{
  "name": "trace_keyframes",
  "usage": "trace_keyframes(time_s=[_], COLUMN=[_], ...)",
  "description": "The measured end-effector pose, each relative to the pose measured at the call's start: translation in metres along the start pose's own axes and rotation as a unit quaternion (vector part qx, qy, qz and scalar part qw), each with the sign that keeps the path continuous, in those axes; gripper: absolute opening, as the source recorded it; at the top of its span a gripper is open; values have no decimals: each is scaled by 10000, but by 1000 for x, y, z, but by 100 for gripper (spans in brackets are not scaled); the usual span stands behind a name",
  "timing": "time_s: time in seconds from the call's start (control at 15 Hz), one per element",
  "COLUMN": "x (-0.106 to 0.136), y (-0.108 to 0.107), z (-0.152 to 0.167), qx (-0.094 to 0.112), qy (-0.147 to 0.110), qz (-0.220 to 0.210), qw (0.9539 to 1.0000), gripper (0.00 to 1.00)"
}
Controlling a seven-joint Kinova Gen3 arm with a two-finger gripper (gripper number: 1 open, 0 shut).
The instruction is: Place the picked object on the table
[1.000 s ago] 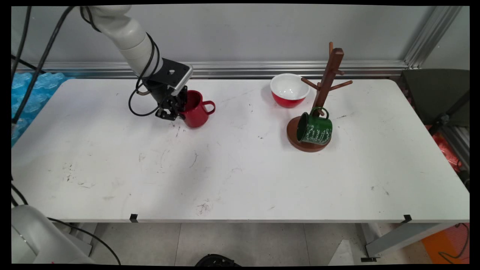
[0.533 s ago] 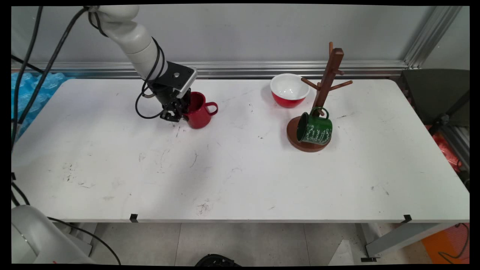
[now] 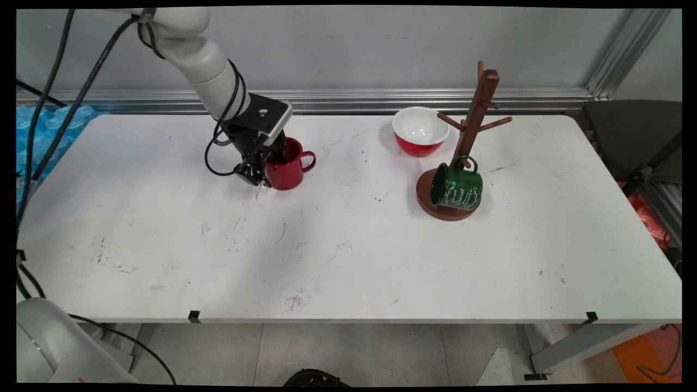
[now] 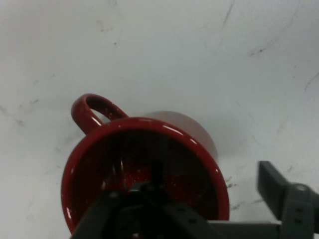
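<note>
A red mug (image 3: 289,170) stands upright on the white table (image 3: 348,256), left of the middle toward the back, its handle pointing right. My gripper (image 3: 268,165) comes down on its left rim. In the hand view one finger reaches into the red mug (image 4: 94,144) and the other finger (image 4: 281,194) stands outside the wall with a gap to it. The gripper (image 4: 212,172) is open, straddling the wall without pinching it. The handle (image 4: 88,112) shows at the upper left of the mug.
A red bowl (image 3: 420,132) with a white inside sits at the back right. Beside it rises a wooden mug tree (image 3: 475,114) on a round base, with a green mug (image 3: 456,188) hanging low on it. Black cables hang from the arm.
The arm has moved a little right and down with the mug. The mug, tilted before, now stands upright on the table and the fingers have spread off its wall.
</note>
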Motion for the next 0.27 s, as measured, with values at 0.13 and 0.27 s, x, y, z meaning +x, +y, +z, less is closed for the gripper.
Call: trace_keyframes(time_s=[0.13,0.27], x=[2,4], y=[-2,-3], z=[0,0], qx=[23,56], qy=[15,34], qz=[-1,-5], qw=[10000,10000], gripper=[100,100])
